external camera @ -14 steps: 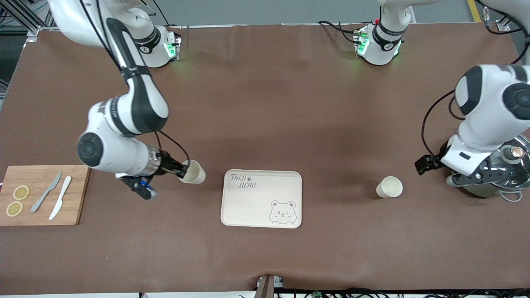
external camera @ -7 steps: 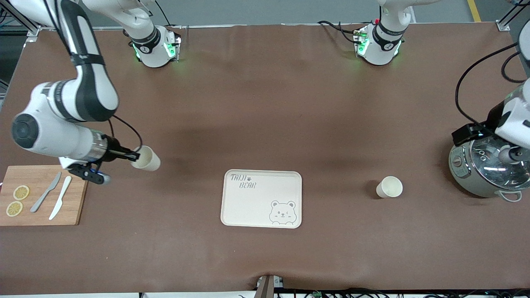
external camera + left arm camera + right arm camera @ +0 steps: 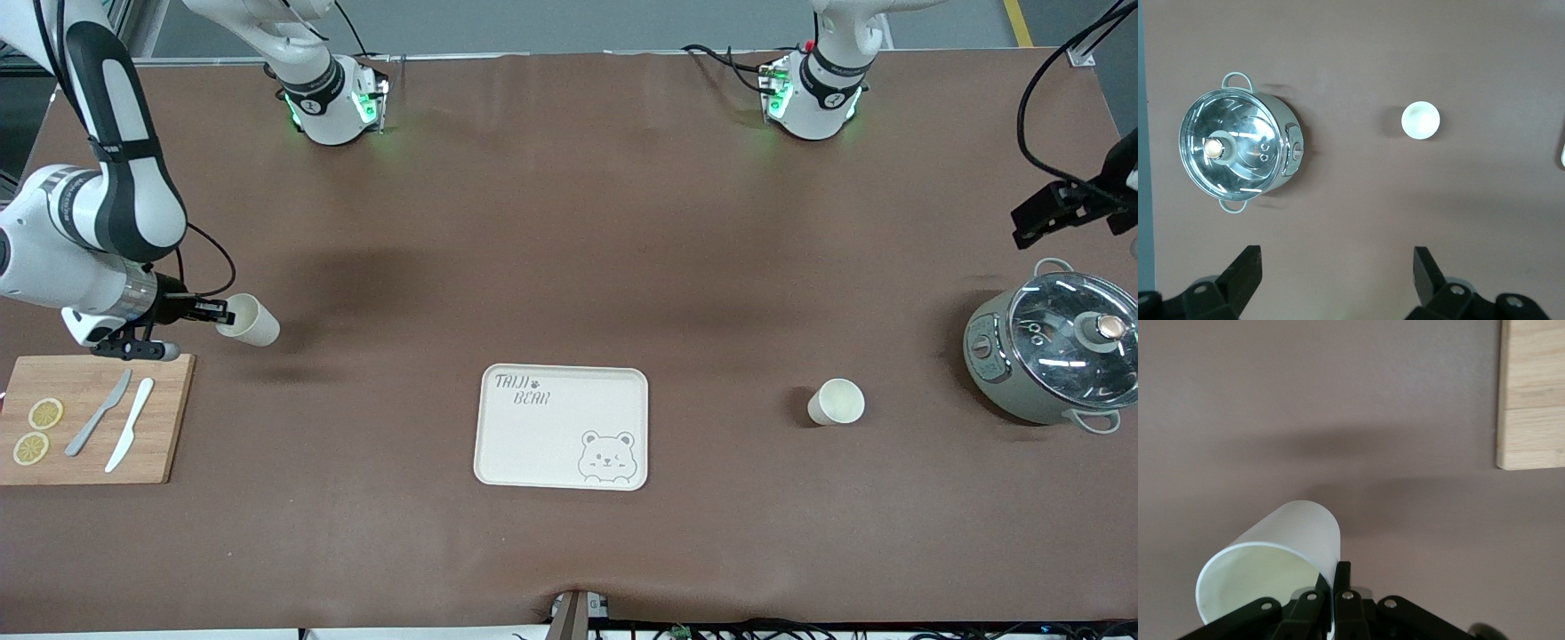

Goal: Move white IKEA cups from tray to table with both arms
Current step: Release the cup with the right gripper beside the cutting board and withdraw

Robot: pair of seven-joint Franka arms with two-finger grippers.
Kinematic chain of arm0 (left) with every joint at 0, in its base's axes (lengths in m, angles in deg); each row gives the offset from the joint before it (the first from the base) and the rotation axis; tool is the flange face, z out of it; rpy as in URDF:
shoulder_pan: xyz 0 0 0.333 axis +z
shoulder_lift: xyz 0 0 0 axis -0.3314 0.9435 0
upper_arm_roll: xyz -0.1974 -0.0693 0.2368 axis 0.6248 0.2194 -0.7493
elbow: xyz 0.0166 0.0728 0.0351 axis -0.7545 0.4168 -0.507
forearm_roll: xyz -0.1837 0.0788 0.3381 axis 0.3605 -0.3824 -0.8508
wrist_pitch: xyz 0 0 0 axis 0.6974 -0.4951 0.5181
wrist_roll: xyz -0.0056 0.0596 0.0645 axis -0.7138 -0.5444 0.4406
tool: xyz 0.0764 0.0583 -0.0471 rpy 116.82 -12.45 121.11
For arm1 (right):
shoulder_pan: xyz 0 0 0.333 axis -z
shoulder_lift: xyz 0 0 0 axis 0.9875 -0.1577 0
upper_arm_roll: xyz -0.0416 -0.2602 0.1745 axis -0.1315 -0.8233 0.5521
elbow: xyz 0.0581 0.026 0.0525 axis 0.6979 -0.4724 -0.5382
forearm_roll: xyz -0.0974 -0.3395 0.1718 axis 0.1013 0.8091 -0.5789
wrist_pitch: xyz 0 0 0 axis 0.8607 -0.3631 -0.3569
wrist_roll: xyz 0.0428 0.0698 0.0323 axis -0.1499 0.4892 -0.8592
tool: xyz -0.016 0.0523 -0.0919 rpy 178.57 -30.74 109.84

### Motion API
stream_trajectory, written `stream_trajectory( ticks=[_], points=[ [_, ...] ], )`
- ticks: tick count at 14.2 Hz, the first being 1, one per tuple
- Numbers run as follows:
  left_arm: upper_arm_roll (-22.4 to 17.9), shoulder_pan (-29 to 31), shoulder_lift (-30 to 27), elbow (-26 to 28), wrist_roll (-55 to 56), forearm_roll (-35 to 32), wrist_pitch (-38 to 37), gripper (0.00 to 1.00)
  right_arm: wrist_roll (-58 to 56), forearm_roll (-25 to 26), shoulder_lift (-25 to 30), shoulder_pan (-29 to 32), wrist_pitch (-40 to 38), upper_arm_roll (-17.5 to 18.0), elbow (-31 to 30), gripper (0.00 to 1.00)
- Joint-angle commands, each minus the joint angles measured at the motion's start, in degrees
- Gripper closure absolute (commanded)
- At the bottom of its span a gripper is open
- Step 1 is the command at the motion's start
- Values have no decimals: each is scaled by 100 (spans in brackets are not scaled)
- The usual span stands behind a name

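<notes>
My right gripper [image 3: 219, 311] is shut on the rim of one white cup [image 3: 251, 321]. It holds the cup tilted on its side over the table, beside the wooden board's corner. In the right wrist view one finger sits inside the cup [image 3: 1275, 563] and one outside, where the gripper [image 3: 1335, 587] pinches the wall. The second white cup [image 3: 836, 402] stands upright on the table between the bear tray [image 3: 498, 462] and the pot. My left gripper [image 3: 1337, 277] is open and empty, high over the table; that cup [image 3: 1420, 120] shows far below it. Only a black part of the left arm [image 3: 1067, 206] reaches into the front view.
A wooden cutting board [image 3: 169, 418] with two knives [image 3: 100, 425] and lemon slices [image 3: 44, 413] lies at the right arm's end; its corner shows in the right wrist view [image 3: 1531, 393]. A glass-lidded pot [image 3: 1058, 360] stands at the left arm's end and shows in the left wrist view [image 3: 1238, 152].
My right arm has carried the cup away from the tray toward the cutting board. My left arm has risen off the pot and drawn back to the view's edge.
</notes>
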Motion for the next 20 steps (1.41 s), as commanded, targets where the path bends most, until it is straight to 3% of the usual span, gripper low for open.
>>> stream_trajectory(
  ticks=[1, 6, 9, 12, 13, 14, 15, 17, 20],
  points=[
    [-18, 34, -253, 67, -132, 130, -247, 0, -78, 229, 123, 58, 566, 115, -512, 100],
    [-166, -80, -350, 129, -167, 367, -257, 0, -254, 229, -113, 207, 1243, 115, -873, 100],
    [-596, -387, -613, 601, -263, 559, -152, 0, -289, 229, -325, 286, 1526, 115, -935, 100],
    [-607, -353, -790, 761, -299, 675, -81, 0, -447, 221, -413, 357, 1535, 115, -918, 100],
    [-607, -344, -833, 831, -351, 675, -81, 0, -386, 220, -422, 349, 1492, 115, -909, 87],
    [-598, -344, -860, 962, -351, 675, -81, 0, -360, 220, -448, 348, 1465, 124, -892, 28],
    [-589, -336, -930, 1033, -351, 675, -64, 0, -359, 212, -466, 357, 1447, 124, -883, 0],
    [-580, -335, -974, 1095, -351, 684, -72, 0, -351, 194, -431, 366, 1107, 133, -787, 0],
    [-580, -318, -1097, 1201, -351, 692, -55, 0, -394, 159, -413, 357, -51, 133, -138, 0]
  ],
)
